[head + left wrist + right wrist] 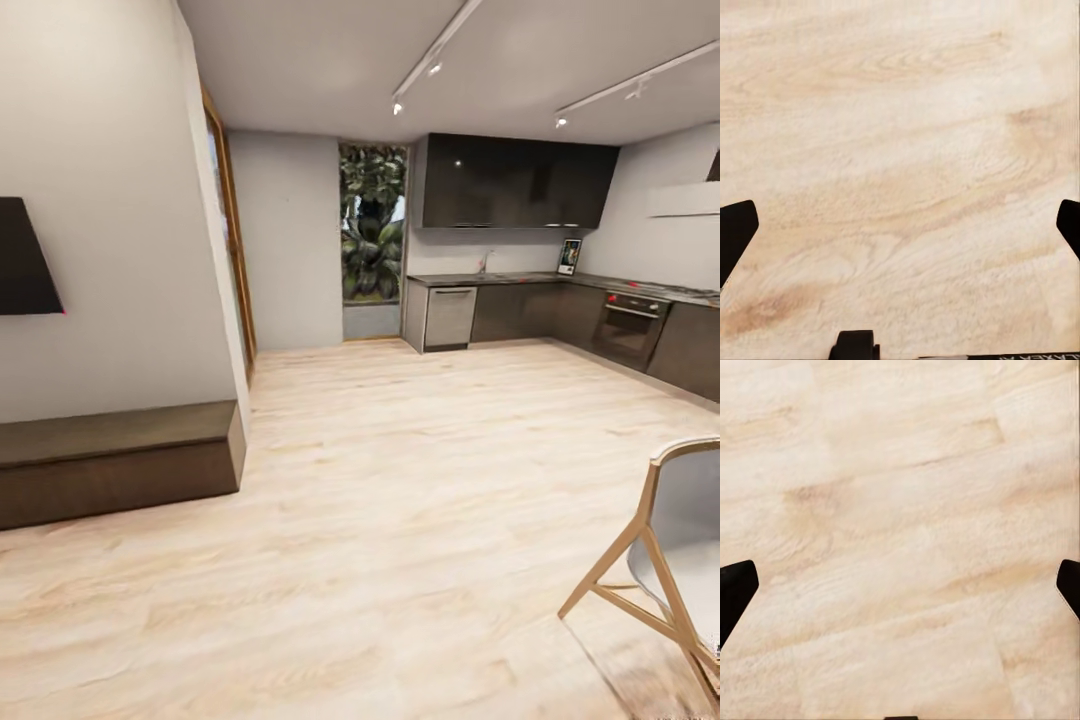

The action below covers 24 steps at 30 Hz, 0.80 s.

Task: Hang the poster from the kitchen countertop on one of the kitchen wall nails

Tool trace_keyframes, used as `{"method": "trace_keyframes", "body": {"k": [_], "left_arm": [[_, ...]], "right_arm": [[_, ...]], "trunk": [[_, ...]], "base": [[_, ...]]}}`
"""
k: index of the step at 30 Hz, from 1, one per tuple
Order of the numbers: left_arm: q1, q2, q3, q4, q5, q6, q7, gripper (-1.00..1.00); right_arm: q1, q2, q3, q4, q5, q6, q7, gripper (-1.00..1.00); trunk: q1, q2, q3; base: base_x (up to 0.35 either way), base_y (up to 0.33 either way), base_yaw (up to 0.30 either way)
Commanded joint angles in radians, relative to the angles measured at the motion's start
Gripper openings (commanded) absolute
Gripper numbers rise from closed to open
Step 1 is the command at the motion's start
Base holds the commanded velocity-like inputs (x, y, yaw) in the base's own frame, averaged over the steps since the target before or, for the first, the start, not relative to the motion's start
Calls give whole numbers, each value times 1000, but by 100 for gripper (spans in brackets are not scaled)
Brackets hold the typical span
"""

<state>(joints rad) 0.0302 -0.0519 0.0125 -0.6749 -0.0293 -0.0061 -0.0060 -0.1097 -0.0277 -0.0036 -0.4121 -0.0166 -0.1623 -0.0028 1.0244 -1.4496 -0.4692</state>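
Far across the room, the poster (568, 257) stands upright on the kitchen countertop (520, 279), leaning at the back wall in the corner; it is small and its picture is hard to make out. The countertop runs dark grey over dark cabinets along the far and right walls. My left gripper (900, 229) is open over bare wood floor, its dark fingertips (735, 232) wide apart. My right gripper (900, 589) is open too, fingertips (733, 589) spread above the floor, holding nothing.
A wide light wood floor (400, 480) lies between me and the kitchen. A dark low bench (115, 460) runs along the left wall under a black screen (25, 260). A wooden chair (670, 560) stands close at the right. An oven (630, 325) and dishwasher (450, 317) sit under the countertop.
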Motion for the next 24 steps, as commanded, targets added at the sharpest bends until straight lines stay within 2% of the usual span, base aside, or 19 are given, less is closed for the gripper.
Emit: {"method": "trace_keyframes", "body": {"k": [1, 11, 15, 19, 24], "left_arm": [[1, 0, 1, -2, -3, -1, -1, 100], [1, 0, 1, -2, -3, -2, -1, 100], [1, 0, 1, -2, -4, -1, 0, 100], [1, 0, 2, -2, -3, 3, -1, 100], [1, 0, 1, -2, -4, 6, 0, 100]], "right_arm": [[-1, 0, 0, 1, -2, -3, 0, 100], [-1, 0, 1, 1, -2, -3, 0, 100], [-1, 0, 1, 1, -2, -3, 0, 100], [-1, 0, 1, 1, -1, -3, 0, 100], [-1, 0, 0, 1, 1, -5, 0, 100]], "trunk": [[1, 0, -1], [1, 0, -1], [1, 0, -1], [1, 0, -1], [1, 0, -1]], "base": [[333, 0, -300], [330, 0, -300], [124, 0, -278], [148, 0, -95], [301, 0, -16]]}}
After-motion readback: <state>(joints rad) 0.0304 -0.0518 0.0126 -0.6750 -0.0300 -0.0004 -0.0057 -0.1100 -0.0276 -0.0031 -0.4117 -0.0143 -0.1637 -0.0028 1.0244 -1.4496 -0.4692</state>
